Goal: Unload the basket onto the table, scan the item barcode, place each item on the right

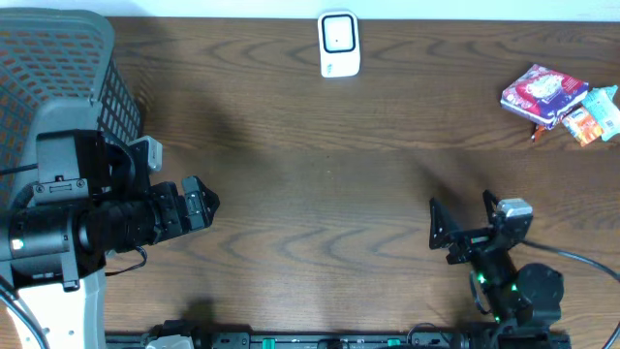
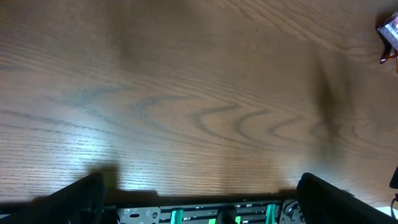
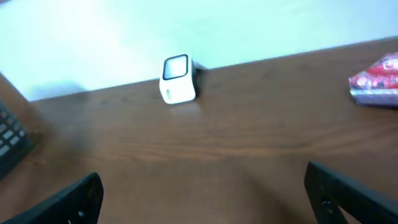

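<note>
Left gripper (image 1: 205, 202) hangs wide open, holding nothing. The right gripper (image 1: 463, 219) is splayed too, well short of everything. Beyond, the white scanner (image 1: 339, 44) stands at the table's (image 1: 320, 194) far edge. The red snack packet (image 1: 542, 92) lies far right (print too blurred to read), touching an orange packet (image 1: 593, 116).

No text is legible anywhere. The print on the colourful packets (image 1: 544, 93) is too blurred to read. The white scanner (image 1: 339, 44) bears no readable mark.

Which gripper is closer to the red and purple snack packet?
Right. The right gripper sits short of the snack packet, slightly to its left; the left gripper is far across the table beside the basket.
</note>
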{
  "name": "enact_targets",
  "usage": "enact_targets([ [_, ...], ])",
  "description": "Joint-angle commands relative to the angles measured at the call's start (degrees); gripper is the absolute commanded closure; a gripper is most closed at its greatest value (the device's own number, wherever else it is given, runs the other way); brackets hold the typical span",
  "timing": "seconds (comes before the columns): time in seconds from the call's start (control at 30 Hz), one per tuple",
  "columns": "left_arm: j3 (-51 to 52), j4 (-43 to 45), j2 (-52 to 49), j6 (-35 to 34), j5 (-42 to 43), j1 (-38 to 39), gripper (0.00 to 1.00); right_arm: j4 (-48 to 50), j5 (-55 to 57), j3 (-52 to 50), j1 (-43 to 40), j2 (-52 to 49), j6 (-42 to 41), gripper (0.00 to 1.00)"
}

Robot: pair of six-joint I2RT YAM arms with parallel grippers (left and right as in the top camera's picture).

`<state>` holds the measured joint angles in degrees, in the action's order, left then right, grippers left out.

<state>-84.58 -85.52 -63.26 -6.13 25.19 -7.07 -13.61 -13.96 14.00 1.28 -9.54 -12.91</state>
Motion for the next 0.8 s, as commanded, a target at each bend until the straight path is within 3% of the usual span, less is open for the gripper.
enact_targets([
  [0.0, 0.1, -0.2, -0.1, 0.3, 0.3, -0.2, 0.02, 2.3, -0.5, -3.9, 1.3, 2.5, 5.1, 0.01],
  [0.17, 0.1, -0.2, -0.1, 0.3, 0.3, -0.2, 0.02, 11.7, -0.8, -10.9, 2.3, 6.1, 5.3, 0.01],
  [0.3, 0.1, -0.2, -0.1, 0.3, 0.3, -0.2, 0.02, 13.7, -0.7, -13.5, 2.6, 8.7, 5.3, 0.01],
  [0.77, 0.1, -0.2, -0.1, 0.3, 0.3, -0.2, 0.02, 10.4, 1.0, -13.7, 2.6, 8.9, 7.8, 0.01],
])
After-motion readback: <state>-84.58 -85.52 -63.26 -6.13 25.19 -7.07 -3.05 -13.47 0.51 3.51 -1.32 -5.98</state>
